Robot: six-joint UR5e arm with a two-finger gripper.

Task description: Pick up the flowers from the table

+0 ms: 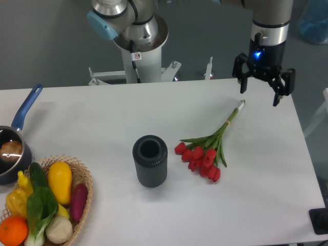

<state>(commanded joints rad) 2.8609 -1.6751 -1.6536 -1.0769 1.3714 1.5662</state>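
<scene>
The flowers [205,152], a bunch of red tulip buds with green leaves, lie flat on the white table [102,118] right of centre. Their bound stems run up and right to a pale tip near the far edge. My gripper [260,97] hangs above the table's far right part, just right of and above the stem tip. Its black fingers are spread wide and hold nothing. It does not touch the flowers.
A dark ribbed cylindrical vase [150,160] stands upright just left of the buds. A wicker basket of vegetables [77,169] sits at the front left corner. A small pot with a blue handle [13,148] is at the left edge. The robot base [137,46] stands behind the table.
</scene>
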